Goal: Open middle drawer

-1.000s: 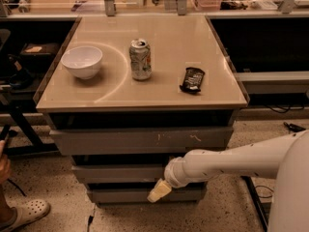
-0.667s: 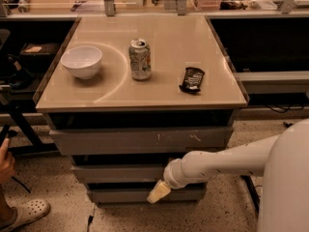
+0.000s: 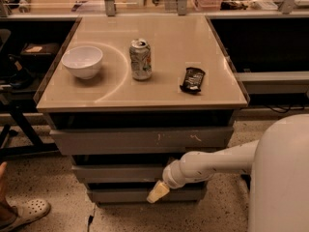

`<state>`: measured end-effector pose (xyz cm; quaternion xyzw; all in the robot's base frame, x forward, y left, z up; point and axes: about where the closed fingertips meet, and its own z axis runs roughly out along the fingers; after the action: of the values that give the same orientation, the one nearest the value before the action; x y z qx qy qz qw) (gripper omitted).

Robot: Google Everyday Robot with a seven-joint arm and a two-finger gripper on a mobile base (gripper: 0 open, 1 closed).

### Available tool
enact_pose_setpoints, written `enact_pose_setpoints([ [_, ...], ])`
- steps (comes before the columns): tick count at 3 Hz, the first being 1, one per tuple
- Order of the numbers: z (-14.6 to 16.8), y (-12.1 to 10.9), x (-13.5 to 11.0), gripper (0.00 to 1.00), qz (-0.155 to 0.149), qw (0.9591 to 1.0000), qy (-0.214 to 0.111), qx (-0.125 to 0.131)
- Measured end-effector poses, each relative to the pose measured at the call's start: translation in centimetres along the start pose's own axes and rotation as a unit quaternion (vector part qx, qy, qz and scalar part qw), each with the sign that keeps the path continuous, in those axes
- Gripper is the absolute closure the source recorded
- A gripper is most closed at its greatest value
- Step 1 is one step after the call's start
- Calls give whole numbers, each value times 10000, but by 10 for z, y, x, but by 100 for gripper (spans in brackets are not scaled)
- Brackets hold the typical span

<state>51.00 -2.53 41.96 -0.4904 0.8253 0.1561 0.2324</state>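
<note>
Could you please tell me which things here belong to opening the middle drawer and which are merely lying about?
Job: middle drawer; the hand, low before the drawer stack, just below that drawer's front.

Lying about: white bowl, soda can and dark snack wrapper, all on the tabletop; scratched top drawer; lowest drawer.

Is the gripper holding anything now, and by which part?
It is holding nothing. The gripper sits just below the front of the middle drawer, before the lowest drawer. It carries no loose object, and has no grip on the drawer's edge.
</note>
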Motion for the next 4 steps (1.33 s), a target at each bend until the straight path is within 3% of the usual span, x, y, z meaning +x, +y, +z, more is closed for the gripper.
enact_pose_setpoints([
  [3,-5,15,6,0,104,9997,70,-221],
  [4,-25,39,9,0,340,9985,103,-426],
])
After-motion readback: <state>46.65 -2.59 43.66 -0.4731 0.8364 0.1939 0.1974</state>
